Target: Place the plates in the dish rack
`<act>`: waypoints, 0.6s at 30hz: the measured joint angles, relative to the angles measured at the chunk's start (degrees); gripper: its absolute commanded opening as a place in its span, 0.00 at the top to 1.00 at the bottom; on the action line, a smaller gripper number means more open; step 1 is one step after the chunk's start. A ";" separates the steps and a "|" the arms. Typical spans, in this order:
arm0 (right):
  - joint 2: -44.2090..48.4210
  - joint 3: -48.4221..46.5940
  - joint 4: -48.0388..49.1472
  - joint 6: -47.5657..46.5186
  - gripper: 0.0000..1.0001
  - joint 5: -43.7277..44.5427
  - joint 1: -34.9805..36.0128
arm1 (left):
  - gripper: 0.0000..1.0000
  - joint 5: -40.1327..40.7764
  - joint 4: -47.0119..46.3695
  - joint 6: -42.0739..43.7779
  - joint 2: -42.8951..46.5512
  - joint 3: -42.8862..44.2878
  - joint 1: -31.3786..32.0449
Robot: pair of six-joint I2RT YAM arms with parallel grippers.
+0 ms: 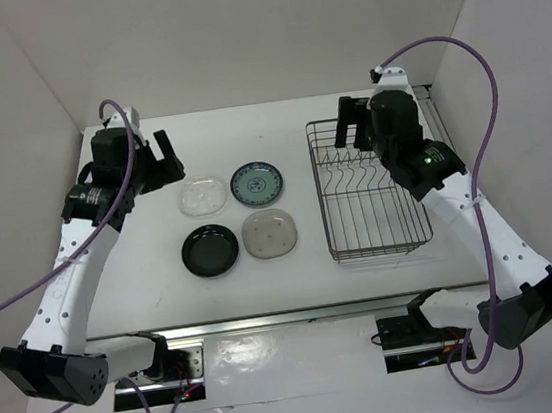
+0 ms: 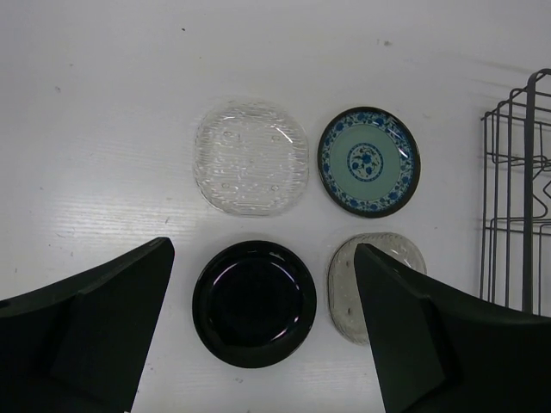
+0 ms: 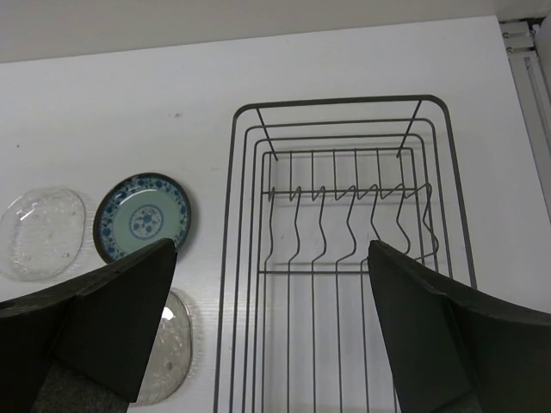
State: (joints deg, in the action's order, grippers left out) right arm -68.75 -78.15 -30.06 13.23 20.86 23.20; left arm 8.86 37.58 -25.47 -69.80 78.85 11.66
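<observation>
Four plates lie flat in a square on the white table. The clear glass plate and the blue-patterned plate are at the back. The black plate and the beige plate are in front. The empty dish rack stands to their right. My left gripper is open, high above the plates. My right gripper is open, above the rack.
White walls enclose the table on the left, back and right. A metal rail runs along the table's right edge beside the rack. The arm bases and cables sit at the near edge.
</observation>
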 measured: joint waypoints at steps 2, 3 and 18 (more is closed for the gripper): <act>0.00 1.09 0.59 0.22 0.01 -0.72 0.00 | 0.00 0.76 0.02 -0.17 -0.13 0.00 0.00; 0.00 1.97 1.01 0.33 0.01 -1.22 0.00 | 0.00 1.27 0.02 -0.26 -0.20 0.00 0.00; 1.20 16.59 12.39 0.04 0.01 -20.26 0.00 | 0.09 -1.16 -3.48 -4.96 -17.73 -5.46 -10.88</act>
State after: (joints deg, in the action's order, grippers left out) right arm -67.55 -61.56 -17.67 13.28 0.60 23.20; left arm 7.70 34.11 -30.44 -87.53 73.38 0.78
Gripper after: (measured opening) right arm 0.993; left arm 0.914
